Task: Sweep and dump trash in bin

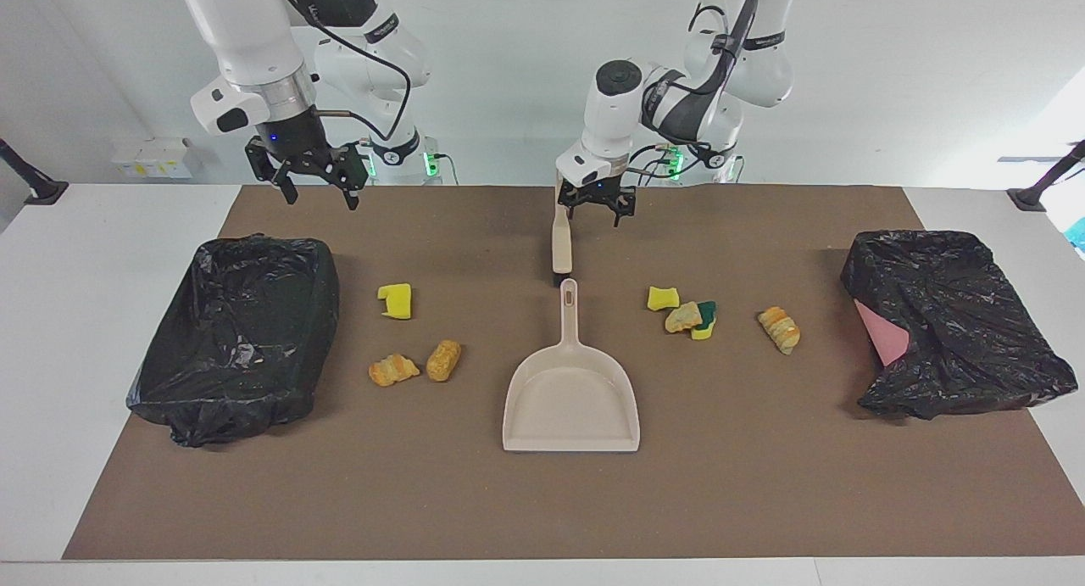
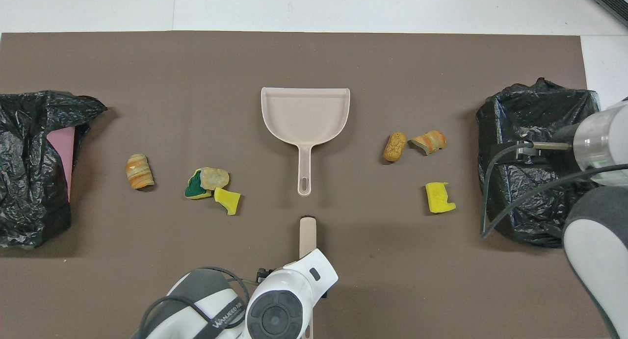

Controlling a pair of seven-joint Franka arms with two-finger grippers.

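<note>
1. Since all the trash lies loose on the table, beside the dustpan toward both arms' ends, we judge nothing is swept.
2. Our left gripper hangs open-fingered over the brush, ungrasped.
3. Our right gripper waits open near one bin; sweeping and dumping remain.
</note>
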